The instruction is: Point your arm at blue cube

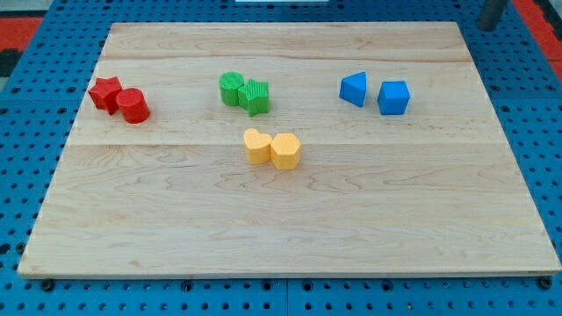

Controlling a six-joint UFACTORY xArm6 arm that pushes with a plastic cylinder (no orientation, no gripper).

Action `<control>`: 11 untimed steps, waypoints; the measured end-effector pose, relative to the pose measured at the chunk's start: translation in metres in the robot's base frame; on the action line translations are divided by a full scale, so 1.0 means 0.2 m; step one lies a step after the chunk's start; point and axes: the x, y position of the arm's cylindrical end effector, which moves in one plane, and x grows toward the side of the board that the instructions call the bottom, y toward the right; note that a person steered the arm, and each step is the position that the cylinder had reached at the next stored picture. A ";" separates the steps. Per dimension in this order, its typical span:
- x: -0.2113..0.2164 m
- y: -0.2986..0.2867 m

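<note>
The blue cube (393,97) sits on the wooden board (290,219), right of centre near the view's top. A blue triangular block (354,89) lies just to its left, apart from it. My tip (486,27) shows at the view's top right corner, just past the board's far edge. It is up and to the right of the blue cube, well apart from it, and touches no block.
A red star (105,92) and a red cylinder (133,105) touch at the left. A green cylinder (232,89) and a green star (255,96) touch at top centre. Two yellow blocks (271,148) touch at the middle. Blue pegboard (536,132) surrounds the board.
</note>
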 end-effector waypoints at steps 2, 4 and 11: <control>0.02 -0.03; 0.03 -0.02; 0.79 -0.94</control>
